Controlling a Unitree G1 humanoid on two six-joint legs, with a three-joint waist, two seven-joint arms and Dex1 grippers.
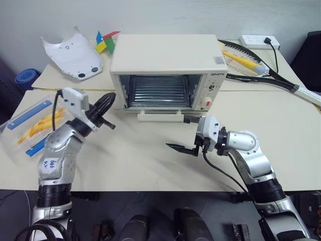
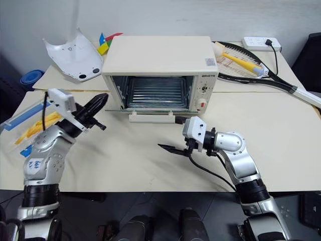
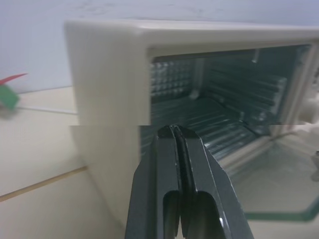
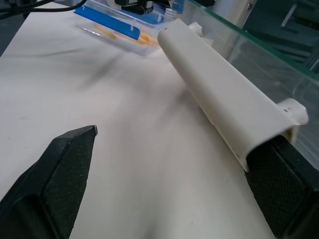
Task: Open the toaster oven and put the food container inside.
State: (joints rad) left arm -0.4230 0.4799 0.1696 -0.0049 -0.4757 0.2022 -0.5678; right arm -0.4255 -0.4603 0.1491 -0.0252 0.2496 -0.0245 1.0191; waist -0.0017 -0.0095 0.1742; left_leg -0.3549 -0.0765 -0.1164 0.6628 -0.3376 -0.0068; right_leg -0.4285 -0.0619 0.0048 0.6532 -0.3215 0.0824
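toaster oven [image 1: 168, 68]: stands toward the back middle of the table [image 1: 150, 160], glass door only partway down, wire rack bare inside.
door handle [image 1: 159, 116]: white bar at the door's front edge, jutting toward the table's near side.
food container [image 1: 34, 123]: lies flat at the table's left edge, well apart from the oven, blue strips up, yellow food inside.
left gripper [image 1: 103, 106]: fingers pressed together, holding nothing; raised between the container and the oven's left front corner, tip aimed at that corner.
right gripper [image 1: 186, 134]: jaws spread wide and empty; one finger [image 4: 284, 184] sits just at the right end of the handle, the other [image 1: 179, 148] over bare tabletop.
open room: broad bare table in front of the door, between the two arms.
white shell [image 1: 72, 54]: back left, beside coloured blocks [image 1: 105, 42].
racket [image 1: 261, 68]: behind the oven's right side, by a power strip [image 1: 258, 40].
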